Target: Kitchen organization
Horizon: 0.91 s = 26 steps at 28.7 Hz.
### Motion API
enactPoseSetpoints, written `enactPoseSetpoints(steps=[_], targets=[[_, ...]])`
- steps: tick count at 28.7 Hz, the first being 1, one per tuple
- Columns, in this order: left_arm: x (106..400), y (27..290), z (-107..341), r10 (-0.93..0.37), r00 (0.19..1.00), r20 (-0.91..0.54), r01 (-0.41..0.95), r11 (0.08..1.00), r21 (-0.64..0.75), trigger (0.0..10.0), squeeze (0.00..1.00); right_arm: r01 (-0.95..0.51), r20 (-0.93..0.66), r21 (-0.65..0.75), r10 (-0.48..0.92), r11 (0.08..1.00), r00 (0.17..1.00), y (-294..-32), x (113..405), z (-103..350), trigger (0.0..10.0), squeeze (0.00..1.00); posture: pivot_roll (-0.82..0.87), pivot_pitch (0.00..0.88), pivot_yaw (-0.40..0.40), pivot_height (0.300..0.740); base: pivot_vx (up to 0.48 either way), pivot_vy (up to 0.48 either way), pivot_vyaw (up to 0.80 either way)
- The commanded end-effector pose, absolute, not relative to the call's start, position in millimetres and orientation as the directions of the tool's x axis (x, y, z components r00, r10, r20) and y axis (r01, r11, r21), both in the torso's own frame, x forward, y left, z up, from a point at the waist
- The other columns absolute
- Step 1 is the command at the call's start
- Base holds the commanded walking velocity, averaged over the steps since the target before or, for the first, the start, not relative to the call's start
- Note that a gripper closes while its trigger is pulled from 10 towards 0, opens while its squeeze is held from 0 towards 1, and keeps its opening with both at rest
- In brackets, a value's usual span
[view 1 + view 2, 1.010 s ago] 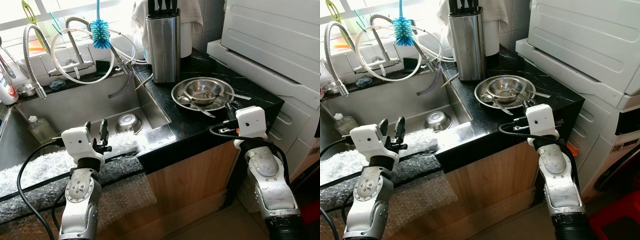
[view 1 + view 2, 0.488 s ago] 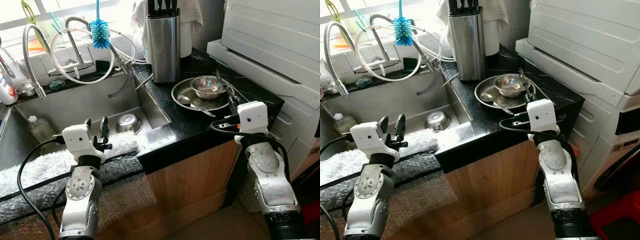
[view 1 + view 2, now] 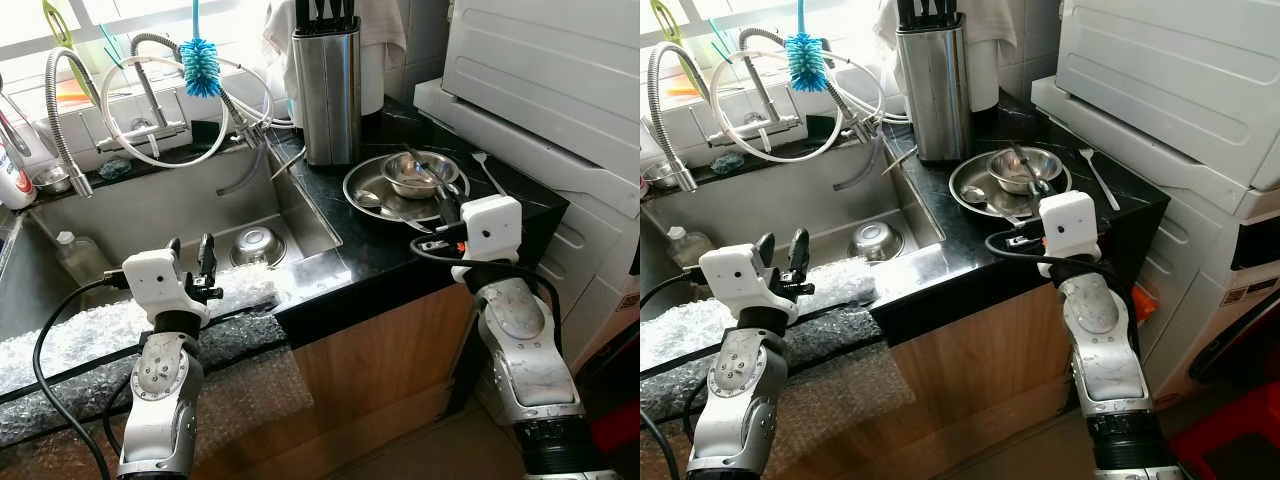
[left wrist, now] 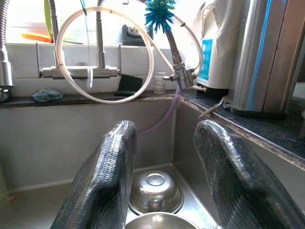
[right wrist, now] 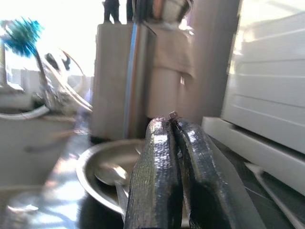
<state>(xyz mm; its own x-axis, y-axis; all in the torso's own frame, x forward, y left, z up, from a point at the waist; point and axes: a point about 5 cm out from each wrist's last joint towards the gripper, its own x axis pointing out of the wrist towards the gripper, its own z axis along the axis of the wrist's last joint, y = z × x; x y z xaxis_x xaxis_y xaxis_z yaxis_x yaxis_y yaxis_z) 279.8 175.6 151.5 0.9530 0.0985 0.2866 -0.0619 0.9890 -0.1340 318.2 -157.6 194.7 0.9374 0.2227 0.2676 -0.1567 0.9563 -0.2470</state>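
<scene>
Now you see a shiny steel plate (image 3: pixel 372 192) on the black counter (image 3: pixel 340 258), carrying one small bowl (image 3: pixel 415 175) and one spoon (image 3: pixel 385 207); one fork (image 3: pixel 487 171) lies on the counter beside it. A second bowl (image 3: pixel 253 246) sits upside down in the sink (image 3: pixel 150 215). Your right gripper (image 5: pixel 175 125) hovers over the plate, fingers pressed together, empty. Your left gripper (image 4: pixel 164 143) hangs above the sink, fingers apart, empty.

right hand (image 3: pixel 1029 186) | over small bowl (image 3: pixel 1018 170) | fork (image 3: pixel 1098 178) beside
</scene>
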Motion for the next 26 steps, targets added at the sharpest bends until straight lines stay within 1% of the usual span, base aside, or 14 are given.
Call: enactPoseSetpoints(steps=[1,4,6,9,10,12,13,14,16,18,20,21,24,26], targets=[[283.5,174.9,154.4,0.098,0.949,0.299,-0.062,0.990,-0.125,10.0,0.00,-0.259,0.360,-0.206,0.319,0.944,0.877,-137.3,314.6,224.1,10.0,0.00,-0.16,0.000,0.113,0.740,0.000,0.000,0.00],[284.0,173.9,155.0,0.094,0.949,0.301,-0.058,0.990,-0.126,10.0,0.00,-0.278,0.370,-0.195,0.333,0.941,0.867,-135.1,314.1,227.4,10.0,0.00,-0.16,0.000,0.113,0.740,0.000,0.000,0.00],[285.7,170.9,157.6,0.085,0.947,0.310,-0.047,0.991,-0.126,10.0,0.00,-0.371,0.392,-0.105,0.381,0.923,0.837,-127.2,313.1,239.0,10.0,0.00,-0.16,0.000,0.109,0.740,0.000,0.000,0.00],[286.4,169.6,158.8,0.080,0.946,0.315,-0.043,0.991,-0.124,10.0,0.00,-0.423,0.403,-0.053,0.407,0.904,0.820,-123.0,312.0,244.0,10.0,0.00,-0.16,0.000,0.108,0.740,0.000,0.000,0.00],[287.1,168.6,160.0,0.075,0.944,0.321,-0.039,0.992,-0.118,10.0,0.00,-0.484,0.412,0.007,0.438,0.875,0.799,-118.3,310.5,248.2,10.0,0.00,-0.16,0.000,0.108,0.740,0.000,0.000,0.00],[288.3,164.7,163.7,0.037,0.940,0.340,-0.020,0.998,-0.054,10.0,0.00,-0.549,0.405,0.059,0.482,0.834,0.777,-113.2,308.8,250.4,10.0,0.00,-0.15,0.000,0.103,0.740,0.000,0.000,0.00],[288.3,164.7,163.7,0.037,0.940,0.340,-0.020,0.998,-0.054,10.0,0.00,-0.549,0.405,0.059,0.482,0.834,0.777,-113.2,308.8,250.4,10.0,0.00,-0.15,0.000,0.103,0.740,0.000,0.000,0.00],[289.3,159.6,168.0,-0.010,0.932,0.362,-0.002,0.999,0.033,10.0,0.00,-0.590,0.385,0.134,0.507,0.796,0.771,-109.1,308.9,248.4,10.0,0.00,-0.15,0.000,0.101,0.740,0.000,0.000,0.00],[289.7,157.4,169.8,-0.031,0.928,0.371,0.005,0.998,0.070,10.0,0.00,-0.604,0.378,0.182,0.512,0.776,0.772,-107.0,309.5,247.2,10.0,0.00,-0.15,0.000,0.100,0.740,0.000,0.000,0.00],[289.8,157.2,169.9,-0.033,0.928,0.372,0.006,0.997,0.074,10.0,0.00,-0.606,0.375,0.190,0.514,0.772,0.772,-107.1,309.4,247.4,10.0,0.00,-0.15,0.000,0.100,0.740,0.000,0.000,0.00],[289.7,154.7,171.8,-0.068,0.922,0.382,0.016,0.990,0.138,10.0,0.00,-0.621,0.328,0.223,0.542,0.752,0.774,-102.8,310.7,242.9,10.0,0.00,-0.14,0.000,0.097,0.740,0.000,0.000,0.00],[289.7,154.7,171.8,-0.068,0.922,0.382,0.016,0.990,0.138,10.0,0.00,-0.621,0.328,0.223,0.542,0.752,0.774,-102.8,310.7,242.9,10.0,0.00,-0.14,0.000,0.097,0.740,0.000,0.000,0.00],[289.6,149.2,174.8,-0.130,0.909,0.397,0.033,0.970,0.241,10.0,0.00,-0.643,0.267,0.313,0.585,0.699,0.766,-94.6,310.0,234.0,10.0,0.00,-0.13,0.000,0.093,0.740,0.000,0.000,0.00],[289.6,148.5,175.5,-0.136,0.906,0.400,0.034,0.967,0.253,10.0,0.00,-0.645,0.265,0.321,0.587,0.694,0.765,-94.0,309.5,233.7,10.0,0.00,-0.13,0.000,0.093,0.740,0.000,0.000,0.00]])
